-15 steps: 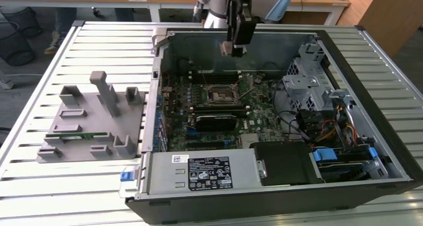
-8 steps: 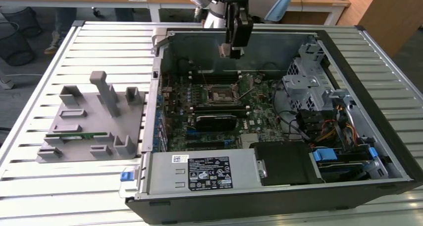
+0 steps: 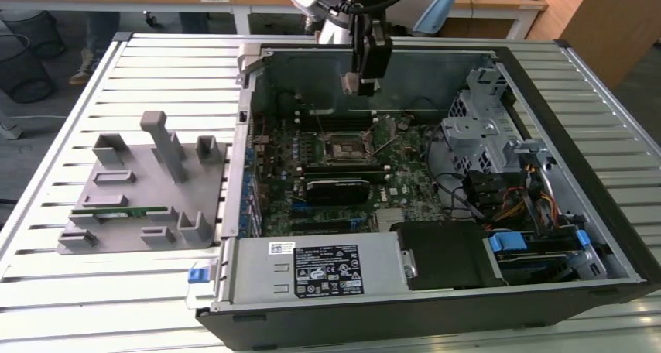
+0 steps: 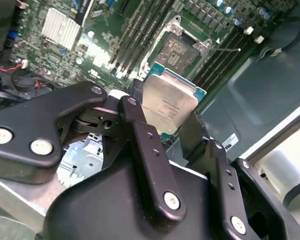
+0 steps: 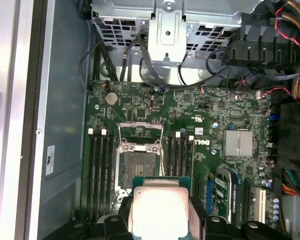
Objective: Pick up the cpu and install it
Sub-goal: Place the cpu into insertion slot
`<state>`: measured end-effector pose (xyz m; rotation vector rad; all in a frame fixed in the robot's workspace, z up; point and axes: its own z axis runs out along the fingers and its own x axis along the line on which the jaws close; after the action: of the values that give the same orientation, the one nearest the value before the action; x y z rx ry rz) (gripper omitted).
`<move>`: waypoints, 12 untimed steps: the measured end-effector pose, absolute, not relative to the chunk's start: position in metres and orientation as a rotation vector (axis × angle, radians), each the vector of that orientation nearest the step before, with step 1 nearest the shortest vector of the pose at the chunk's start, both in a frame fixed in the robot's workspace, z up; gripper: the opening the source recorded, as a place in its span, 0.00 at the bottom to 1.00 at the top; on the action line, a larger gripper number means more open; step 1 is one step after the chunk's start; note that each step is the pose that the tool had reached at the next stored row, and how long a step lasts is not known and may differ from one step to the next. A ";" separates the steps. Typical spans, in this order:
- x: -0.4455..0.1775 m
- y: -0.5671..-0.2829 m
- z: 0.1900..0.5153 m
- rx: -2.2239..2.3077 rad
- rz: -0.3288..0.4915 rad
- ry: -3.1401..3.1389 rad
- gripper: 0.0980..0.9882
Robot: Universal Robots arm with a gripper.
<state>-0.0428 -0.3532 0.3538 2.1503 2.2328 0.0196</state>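
My gripper hangs inside the open computer case, above the motherboard, and is shut on the cpu. The cpu is a flat square chip with a shiny silver top and a green edge, clamped between the two black fingers. The open cpu socket with its raised metal frame lies on the board just beyond the chip and apart from it. In the first wrist view the cpu sits just short of the socket, between rows of memory slots.
A grey moulded fixture holding a green memory stick stands on the slatted table at the exterior view's left. Inside the case are the power supply, a metal drive cage, cable bundles and a black block.
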 end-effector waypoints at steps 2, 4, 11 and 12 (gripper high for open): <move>-0.043 -0.353 0.350 2.151 0.022 2.234 0.48; -0.043 -0.352 0.347 2.151 0.022 2.234 0.48; -0.043 -0.350 0.336 2.160 0.041 2.242 0.48; -0.043 -0.350 0.334 2.161 0.045 2.243 0.48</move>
<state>-0.0429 -0.3500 0.3341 2.1614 2.2433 0.0449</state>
